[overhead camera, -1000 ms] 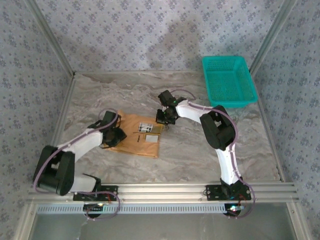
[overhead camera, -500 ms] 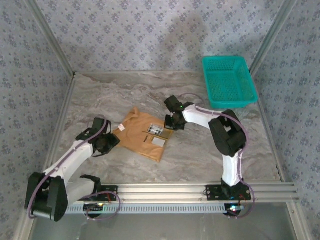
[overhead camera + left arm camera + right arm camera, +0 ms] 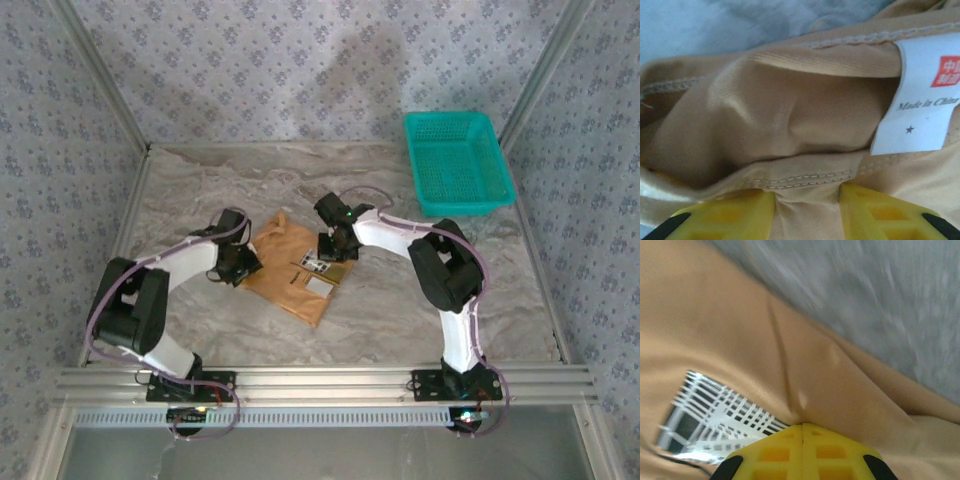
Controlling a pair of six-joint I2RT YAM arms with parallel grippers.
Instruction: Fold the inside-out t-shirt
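Cloth meets us first at the near side of the table (image 3: 400,310), where the left gripper (image 3: 807,202) sits low on the near-left edge of the t-shirt (image 3: 285,270). Its yellow fingers (image 3: 725,217) stand apart, and a stitched hem with a strip of tan cloth passes between them. We cannot tell if they press on this cloth or only stand around it. Just beyond the hem a white label (image 3: 920,100) is sewn on the upper side.

The t-shirt lies in the middle of the table, between the two grippers. It is small and laid out flat, turned at an angle to the table edge. We judge the folding not to be far along, and a sleeve pokes out at the far edge of the shirt.

A little farther, the right gripper (image 3: 802,432) rests on the far-right part of the shirt, beside a checked white patch (image 3: 715,410). Its fingers are pressed together, and creases in the cloth run toward their tips. A thin layer may be caught there, but we cannot be sure.

From here we see these dangers:

- If the right gripper lifts away with a layer caught, it could drag the shirt askew.
- If the left gripper pulls while the hem is between its fingers, the thin cloth could slide and the shirt could turn more or lose its shape.
- If both arms pull apart, the cloth would stretch.

Far at the right corner stands a teal basket (image 3: 445,117), well apart from the cloth.
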